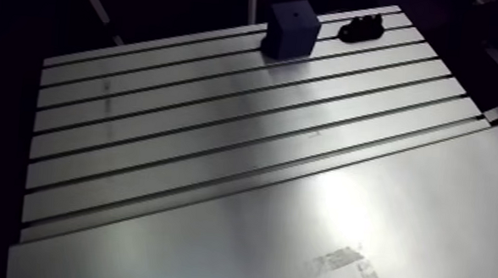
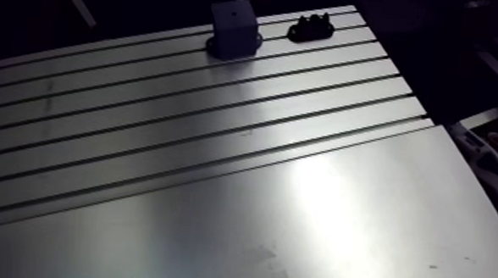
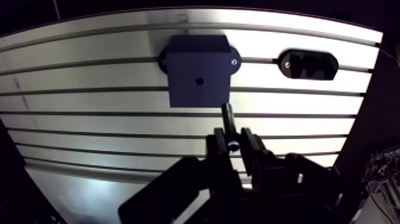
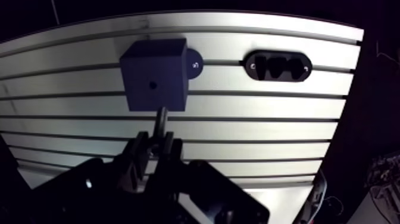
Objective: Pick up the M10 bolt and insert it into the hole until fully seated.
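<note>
M10 bolt (image 3: 227, 119): dark, slender metal bolt, gripped in the black two-finger hand (image 3: 232, 143); shank pointing ahead of the fingertips toward the block, clear of the tabletop in the wrist view.
Bolt tip: right at the near edge of the block in the wrist view; touching or not, cannot tell; not in the hole.
Hand: closed on the bolt, one finger (image 3: 219, 142) on each side of it, the head end seated between them; out of frame in the arm view.
Block (image 3: 198, 70): dark blue cube-shaped block on a rounded flange base with a screw at each end, standing on the tabletop just ahead of the hand; upper centre of the frame in the arm view.
Hole (image 3: 199, 79): small round dark opening in the middle of the block's facing side, off to one side of the bolt's line.
Holder (image 3: 308, 64): black oval fixture with notched recesses, flat on the tabletop beside the block, apart from it; upper right of the frame in the arm view, right of the block.
Tabletop (image 1: 219, 130): slotted aluminium surface, long parallel grooves running across it.
Plate (image 1: 295, 246): smooth bright metal sheet filling the lower part of the frame in the arm view, adjoining the slotted area.
</note>
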Motion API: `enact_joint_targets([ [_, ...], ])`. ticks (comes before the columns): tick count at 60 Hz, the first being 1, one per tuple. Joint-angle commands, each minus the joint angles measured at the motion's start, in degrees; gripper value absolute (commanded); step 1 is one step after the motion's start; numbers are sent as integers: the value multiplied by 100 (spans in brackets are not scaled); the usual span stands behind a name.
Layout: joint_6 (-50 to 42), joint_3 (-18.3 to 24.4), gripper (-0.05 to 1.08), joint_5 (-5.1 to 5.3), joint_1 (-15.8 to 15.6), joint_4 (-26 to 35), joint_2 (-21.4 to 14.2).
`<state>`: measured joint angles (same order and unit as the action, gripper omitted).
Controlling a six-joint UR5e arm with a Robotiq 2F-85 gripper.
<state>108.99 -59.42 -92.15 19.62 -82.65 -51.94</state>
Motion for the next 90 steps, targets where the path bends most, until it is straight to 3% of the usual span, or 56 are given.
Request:
enact_joint_targets([
  [1,-178,22,108,-18,-87,15,184],
  [12,-198,32,108,-18,-237,-1,329],
  [58,-198,85,108,-89,-239,216,401],
  [67,-198,25,108,-166,-239,211,401],
  [90,-198,-12,108,-177,-248,194,409],
])
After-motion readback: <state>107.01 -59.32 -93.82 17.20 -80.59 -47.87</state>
